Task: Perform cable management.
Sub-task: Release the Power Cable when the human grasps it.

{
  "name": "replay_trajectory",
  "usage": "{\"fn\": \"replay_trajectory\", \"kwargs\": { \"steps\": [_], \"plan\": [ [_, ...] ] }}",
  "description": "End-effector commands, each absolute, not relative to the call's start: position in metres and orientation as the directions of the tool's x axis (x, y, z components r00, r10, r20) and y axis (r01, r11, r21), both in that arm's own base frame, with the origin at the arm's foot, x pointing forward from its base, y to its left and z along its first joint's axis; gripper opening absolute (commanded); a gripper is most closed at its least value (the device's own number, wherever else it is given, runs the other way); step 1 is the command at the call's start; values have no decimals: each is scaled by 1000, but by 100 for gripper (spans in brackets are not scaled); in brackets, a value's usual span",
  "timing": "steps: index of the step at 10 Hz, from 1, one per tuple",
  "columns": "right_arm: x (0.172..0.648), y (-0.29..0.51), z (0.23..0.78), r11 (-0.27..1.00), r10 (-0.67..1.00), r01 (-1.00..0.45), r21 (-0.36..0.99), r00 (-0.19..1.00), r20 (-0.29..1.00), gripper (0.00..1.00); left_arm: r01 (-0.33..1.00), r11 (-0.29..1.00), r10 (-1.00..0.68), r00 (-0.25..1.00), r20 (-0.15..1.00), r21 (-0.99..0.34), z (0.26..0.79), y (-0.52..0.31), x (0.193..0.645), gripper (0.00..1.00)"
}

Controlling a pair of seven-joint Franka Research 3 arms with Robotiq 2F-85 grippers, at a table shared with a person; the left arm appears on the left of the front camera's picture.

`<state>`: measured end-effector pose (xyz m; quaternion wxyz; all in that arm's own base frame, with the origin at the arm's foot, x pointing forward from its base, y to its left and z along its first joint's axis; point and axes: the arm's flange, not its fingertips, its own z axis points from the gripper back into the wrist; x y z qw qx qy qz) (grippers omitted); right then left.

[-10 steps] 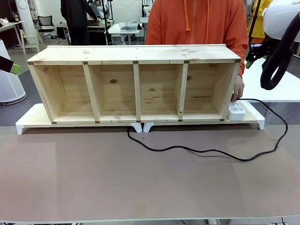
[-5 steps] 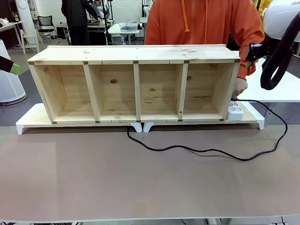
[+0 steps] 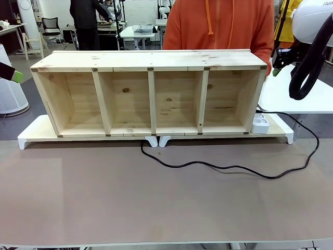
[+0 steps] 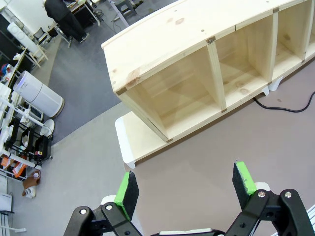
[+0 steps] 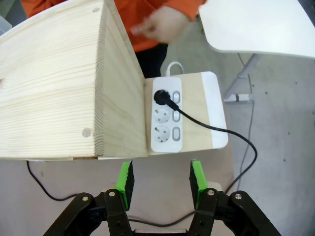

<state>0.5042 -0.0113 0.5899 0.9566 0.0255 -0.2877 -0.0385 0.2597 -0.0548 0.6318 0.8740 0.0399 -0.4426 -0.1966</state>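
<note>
Right gripper point(image 5: 160, 184): from my right wrist view I see its green pads spread with nothing between them, hovering above the near edge of the white stand.
Left gripper point(image 4: 186, 189): jaws wide apart and empty, hanging over the bare brown table point(image 3: 104, 198) near the shelf's left end.
Cable point(image 3: 229, 167): the long thin black power cord lies slack on the table, running from under the middle of the shelf in a wavy line to the right, looping past the table edge and back up to the strip.
Plug point(image 5: 161, 96): the small round black plug sits in the farthest socket of the white power strip point(image 5: 166, 120), which lies on the flat white stand point(image 5: 214, 113) just beside the shelf's right wall.
Shelf point(image 3: 151, 94): the pale pine four-compartment shelf stands on that stand, empty.
Person point(image 3: 221, 23): someone in an orange hoodie stands behind the shelf; a blurred hand point(image 5: 165, 22) shows beyond the strip.
Cable versus jaws: the cord passes to the right of the right gripper and below it, well apart from the left.
Risk: I judge that tugging the slack loop could drag the strip off the stand or pull out the plug.
Risk: the person's hand is near the strip, so a descent there could meet it.
</note>
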Motion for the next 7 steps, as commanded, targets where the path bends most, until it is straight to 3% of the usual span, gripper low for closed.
{"fn": "replay_trajectory", "kwargs": {
  "steps": [1, 7],
  "plan": [
    [504, -12, 589, 996, -90, 61, 72, 834, 544, 60, 305, 920, -379, 523, 764, 247, 632, -55, 262, 100],
    [504, -12, 589, 996, -90, 61, 72, 834, 544, 60, 305, 920, -379, 523, 764, 247, 632, -55, 262, 100]
  ]
}}
